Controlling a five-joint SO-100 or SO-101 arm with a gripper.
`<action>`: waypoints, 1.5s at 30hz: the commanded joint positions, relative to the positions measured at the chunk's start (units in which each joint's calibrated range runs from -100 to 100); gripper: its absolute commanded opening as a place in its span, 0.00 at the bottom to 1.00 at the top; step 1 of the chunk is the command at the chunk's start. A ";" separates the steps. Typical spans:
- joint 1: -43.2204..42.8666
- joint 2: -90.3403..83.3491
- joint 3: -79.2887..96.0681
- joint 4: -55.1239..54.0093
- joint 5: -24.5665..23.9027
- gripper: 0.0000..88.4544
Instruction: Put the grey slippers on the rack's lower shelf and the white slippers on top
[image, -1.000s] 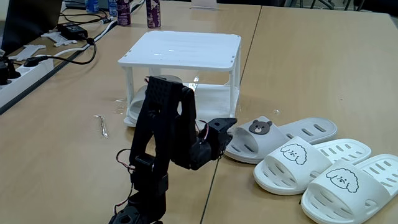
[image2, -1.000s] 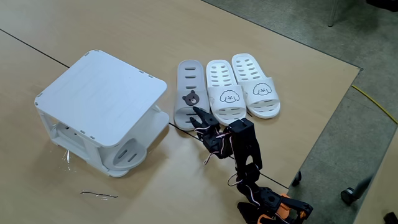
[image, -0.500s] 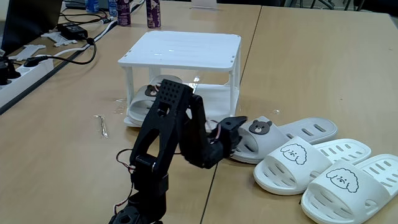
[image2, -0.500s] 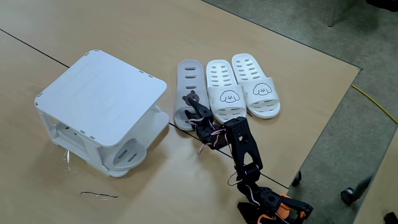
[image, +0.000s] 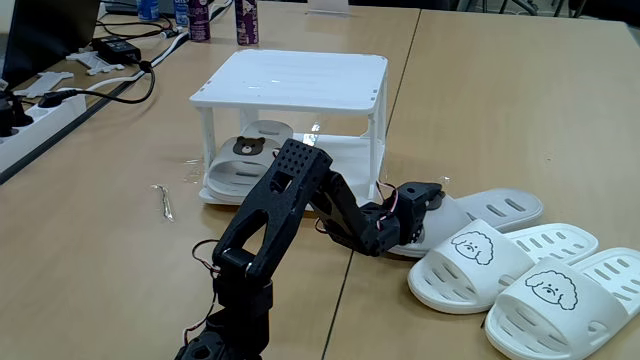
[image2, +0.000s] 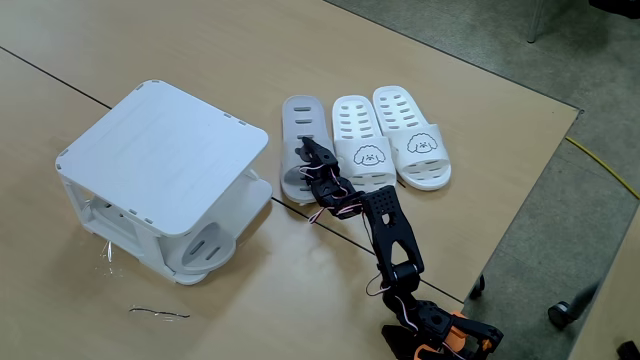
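One grey slipper (image: 487, 209) (image2: 302, 117) lies on the table beside the rack (image: 295, 78) (image2: 160, 150). My gripper (image: 415, 205) (image2: 303, 160) reaches down at its strap and covers the bear badge. The jaws are closed, one finger on top of the strap and the other at the slipper's mouth. The other grey slipper (image: 245, 150) (image2: 205, 245) rests on the lower shelf (image: 345, 160) (image2: 262, 195). Both white slippers (image: 480, 262) (image2: 362, 150), with dog faces, lie side by side on the table past the grey one; the second (image: 565, 300) (image2: 412, 135) is farthest from the rack. The rack's top is bare.
A power strip (image: 40, 105) with cables lies along the left table edge. Bottles (image: 245, 22) stand behind the rack. A bent wire (image: 163, 200) (image2: 158, 313) lies on the table near the rack. The table's edge (image2: 520, 210) runs close behind the arm's base.
My arm has stretched forward and lowered. The gripper went from hovering beside the grey slipper's opening to sitting on its strap. The slippers have not moved.
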 joint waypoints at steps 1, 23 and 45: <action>1.78 -9.40 -3.96 5.59 0.42 0.01; 2.11 -82.01 53.24 24.06 0.42 0.01; -22.15 -104.65 84.90 23.97 0.42 0.01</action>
